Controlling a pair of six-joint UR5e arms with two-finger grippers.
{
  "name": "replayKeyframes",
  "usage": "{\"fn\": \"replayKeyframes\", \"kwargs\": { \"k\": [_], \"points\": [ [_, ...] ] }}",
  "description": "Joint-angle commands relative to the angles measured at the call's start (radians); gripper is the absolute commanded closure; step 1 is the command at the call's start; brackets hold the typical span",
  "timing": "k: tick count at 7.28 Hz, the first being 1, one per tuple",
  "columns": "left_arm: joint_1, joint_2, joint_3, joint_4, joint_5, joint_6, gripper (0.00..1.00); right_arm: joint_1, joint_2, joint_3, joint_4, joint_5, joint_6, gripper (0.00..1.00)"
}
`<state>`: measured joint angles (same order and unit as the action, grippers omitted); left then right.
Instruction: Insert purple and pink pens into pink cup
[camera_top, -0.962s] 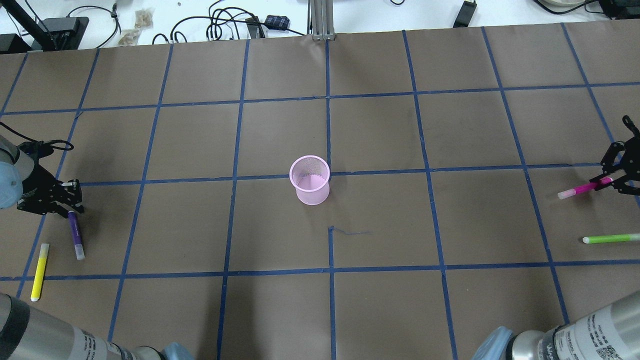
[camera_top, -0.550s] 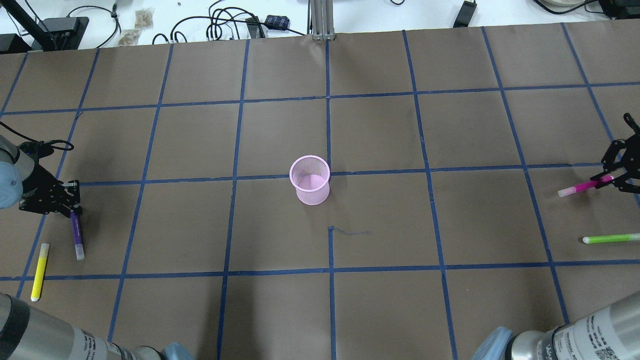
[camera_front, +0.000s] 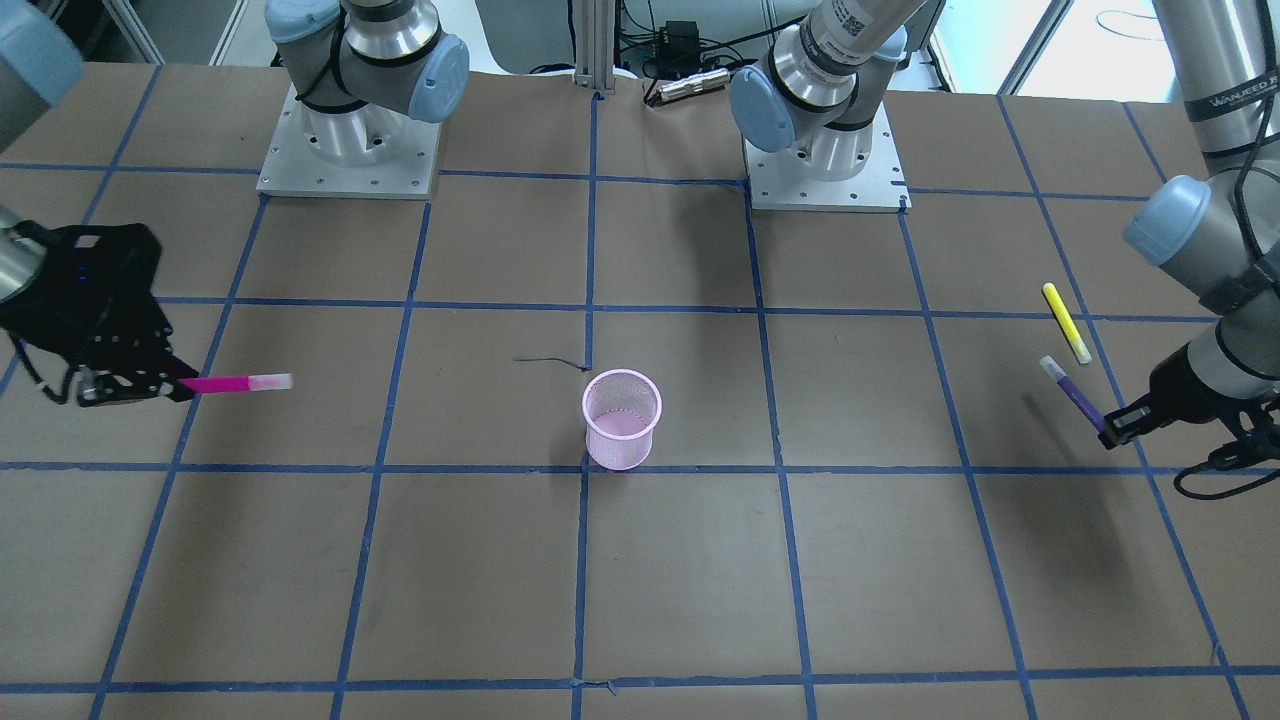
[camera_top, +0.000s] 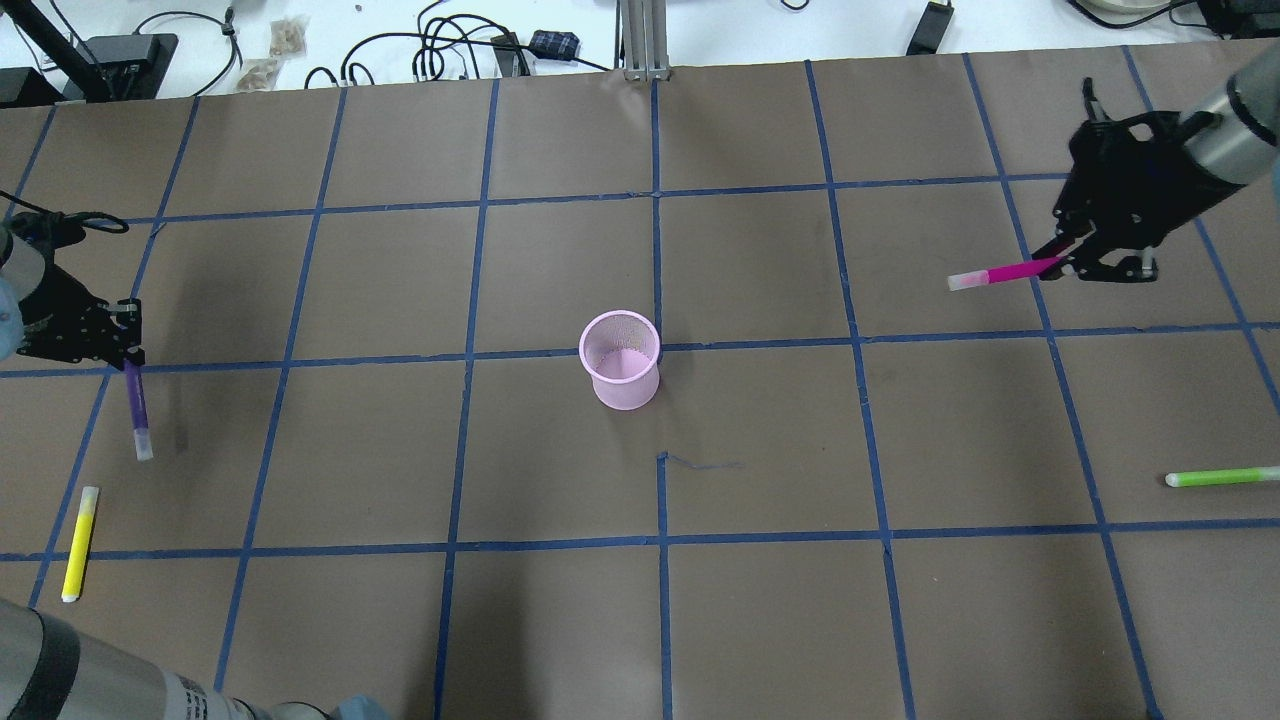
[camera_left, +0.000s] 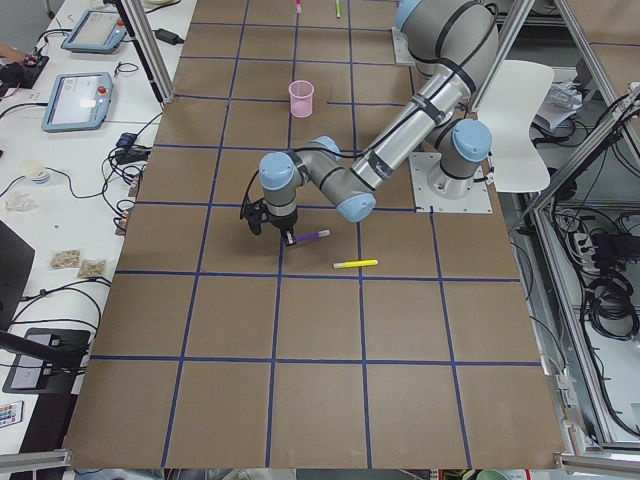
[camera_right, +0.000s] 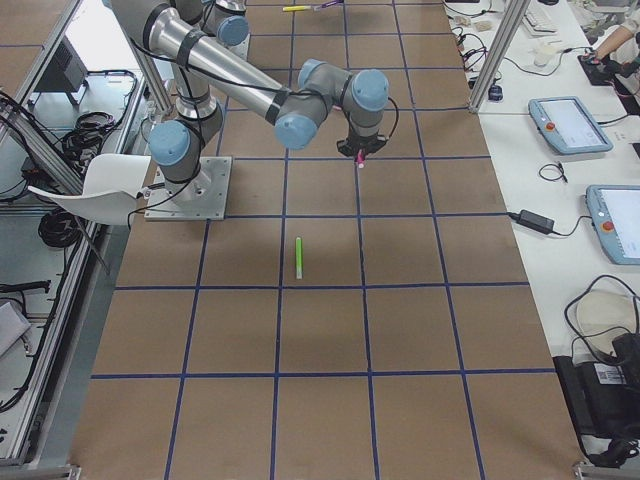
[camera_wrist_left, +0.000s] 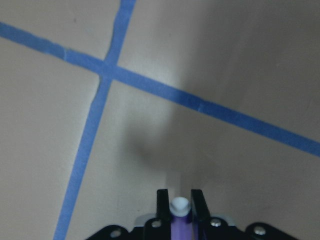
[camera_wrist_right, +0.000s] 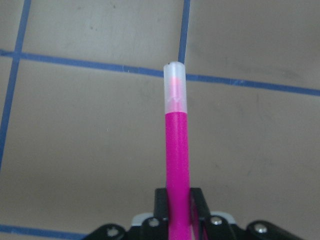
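Because each pen must go into the cup by its free end, both are gripped near one tip only. The left end effector (camera_top: 127, 360) is pinching the purple pen (camera_top: 137, 410), whose capped end sticks out almost level. The right end effector (camera_top: 1060, 263) is gripping the pink pen (camera_top: 1000, 272), which sticks out almost level toward the middle. The pink cup (camera_top: 620, 360) stands upright at the centre, well apart from both pens, where I judge either arm can reach it. The yellow pen (camera_top: 78, 543) and the green pen (camera_top: 1222, 477) lie flat on the bench, not needed.

Compared with half a second ago, the right arm has risen clearly and carried the pink pen inward. The purple pen has come off the bench only a little. Cup, yellow pen and green pen have not moved.
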<state>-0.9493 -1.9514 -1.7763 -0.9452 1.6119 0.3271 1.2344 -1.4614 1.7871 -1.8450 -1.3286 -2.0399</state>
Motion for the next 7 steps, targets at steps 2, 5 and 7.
{"fn": "replayKeyframes", "kwargs": {
  "k": [2,5,7],
  "points": [
    [-0.088,0.031,0.032,-0.001,-0.003,-0.03,1.0,0.354,-0.03,-0.037,-0.034,-0.064,0.385,0.98],
    [-0.094,0.04,0.035,-0.012,-0.015,-0.023,1.0,0.593,0.07,-0.124,-0.11,-0.232,0.708,0.98],
    [-0.097,0.034,0.035,-0.012,-0.017,-0.026,1.0,0.747,0.134,-0.175,-0.132,-0.458,0.774,0.96]
  ]
}}
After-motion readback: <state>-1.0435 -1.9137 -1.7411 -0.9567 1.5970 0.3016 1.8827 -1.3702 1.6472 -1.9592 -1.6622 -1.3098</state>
